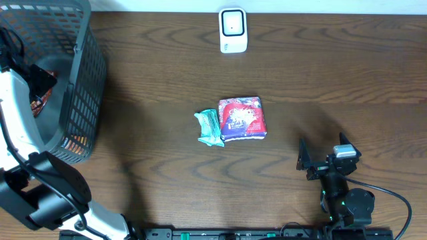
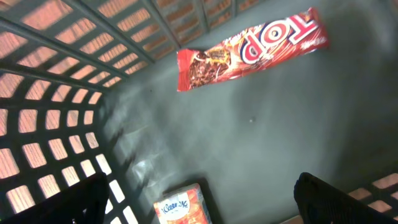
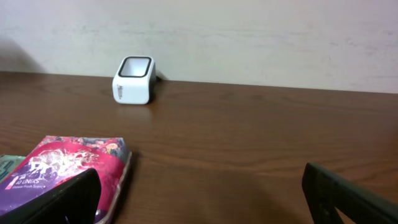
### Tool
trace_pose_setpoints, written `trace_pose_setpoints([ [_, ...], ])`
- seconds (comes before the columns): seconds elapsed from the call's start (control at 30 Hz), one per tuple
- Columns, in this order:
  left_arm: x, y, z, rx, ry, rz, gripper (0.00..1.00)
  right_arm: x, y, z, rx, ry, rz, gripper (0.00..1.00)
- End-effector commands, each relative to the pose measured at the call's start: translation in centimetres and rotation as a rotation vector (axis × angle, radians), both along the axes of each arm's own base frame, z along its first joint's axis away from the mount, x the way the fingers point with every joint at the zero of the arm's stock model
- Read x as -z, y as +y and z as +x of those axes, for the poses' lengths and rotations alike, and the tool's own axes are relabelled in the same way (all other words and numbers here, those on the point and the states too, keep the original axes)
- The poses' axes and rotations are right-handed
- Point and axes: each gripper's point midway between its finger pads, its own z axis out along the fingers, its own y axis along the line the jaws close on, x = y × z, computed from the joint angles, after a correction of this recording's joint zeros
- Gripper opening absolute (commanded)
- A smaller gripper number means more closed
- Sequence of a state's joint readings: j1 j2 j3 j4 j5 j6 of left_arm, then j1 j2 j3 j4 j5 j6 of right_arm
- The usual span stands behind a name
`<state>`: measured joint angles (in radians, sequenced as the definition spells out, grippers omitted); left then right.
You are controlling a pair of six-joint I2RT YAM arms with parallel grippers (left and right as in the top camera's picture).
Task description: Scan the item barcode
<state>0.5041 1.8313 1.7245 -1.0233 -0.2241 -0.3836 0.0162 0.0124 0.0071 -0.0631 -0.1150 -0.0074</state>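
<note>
The left jaws stand wide open and empty, down inside the basket (image 1: 87,73). A small packet (image 2: 180,208) lies on its floor between them, and the red candy bar (image 2: 249,50) lies flat further ahead, off toward the right finger's side. The bar's long axis slants nearly along the line from finger to finger, so closing across its narrow width probably calls for a wrist turn. The right jaws, also open and empty, hang well above the bench (image 1: 333,73), facing the scanner (image 1: 233,30) and well apart from the basket. The left pair is nearer.
</note>
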Motion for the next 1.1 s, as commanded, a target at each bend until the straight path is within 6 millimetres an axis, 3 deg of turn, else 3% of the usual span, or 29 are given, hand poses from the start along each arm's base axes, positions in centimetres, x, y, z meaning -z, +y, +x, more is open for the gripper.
trace_pose_setpoints([
  [0.0, 3.0, -0.4, -0.1, 0.064, 0.087, -0.061, 0.95, 0.1, -0.1, 0.0, 0.005, 0.004, 0.014, 0.99],
  [0.17, 7.1, -2.1, -1.6, 0.094, 0.229, -0.199, 0.95, 0.1, -0.1, 0.0, 0.005, 0.004, 0.014, 0.99],
  [0.33, 9.6, -4.4, -3.1, 0.097, 0.325, -0.345, 0.95, 0.1, -0.1, 0.0, 0.006, 0.004, 0.014, 0.99],
  [0.57, 9.5, -6.0, -4.5, 0.096, 0.372, -0.426, 0.94, 0.1, -0.1, 0.0, 0.005, 0.004, 0.014, 0.99],
  [0.97, 9.7, -6.9, -6.1, 0.088, 0.436, -0.467, 0.94, 0.1, -0.1, 0.0, 0.005, 0.004, 0.014, 0.99],
  [1.07, 10.1, -7.1, -6.3, 0.087, 0.442, -0.471, 0.9, 0.1, -0.1, 0.0, 0.005, 0.004, 0.014, 0.99],
])
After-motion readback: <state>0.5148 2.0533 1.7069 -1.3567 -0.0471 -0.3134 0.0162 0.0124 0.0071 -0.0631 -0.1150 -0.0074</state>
